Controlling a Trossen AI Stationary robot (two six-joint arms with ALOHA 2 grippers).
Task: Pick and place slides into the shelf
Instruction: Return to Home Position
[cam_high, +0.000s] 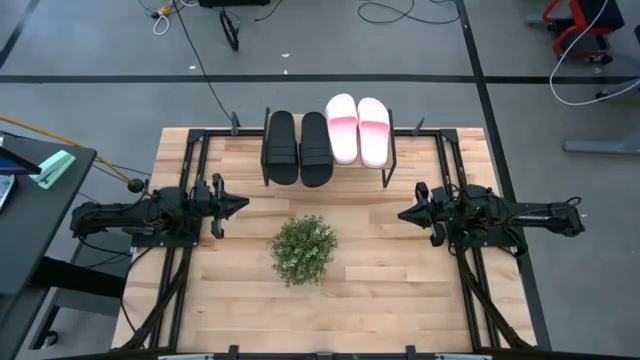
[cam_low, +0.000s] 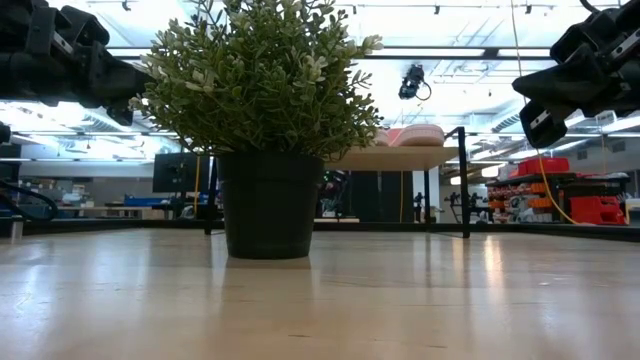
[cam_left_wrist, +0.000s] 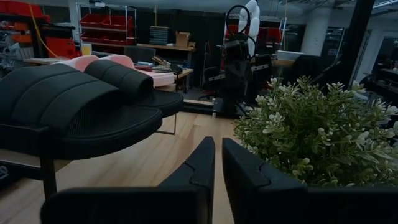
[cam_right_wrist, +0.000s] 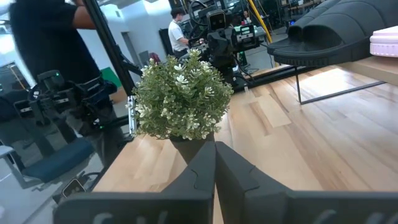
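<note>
High view: the left gripper (cam_high: 240, 205) was seen raised over the left side of the table (cam_high: 400, 290) and pointed toward the middle. Its fingers were drawn together to a point, and nothing was held between them. In the left wrist view those fingers (cam_left_wrist: 202, 168) were shown with only a thin slit between them. The right gripper (cam_high: 405, 213) was found mirrored over the right side, also pointed inward. Its fingers were pressed against each other and empty, as was shown in the right wrist view as well.

Between the two grippers, and apart from both, a potted plant (cam_high: 303, 249) was stood on the wood. Beyond the plant, at the far edge of the table, the shelf (cam_low: 400, 157) was set on thin black legs. All four slides were laid on it side by side. The black slides (cam_high: 282, 148) were placed on the left half, touching each other. The pink-and-white slides (cam_high: 343, 128) were placed on the right half, just beside the black pair.
</note>
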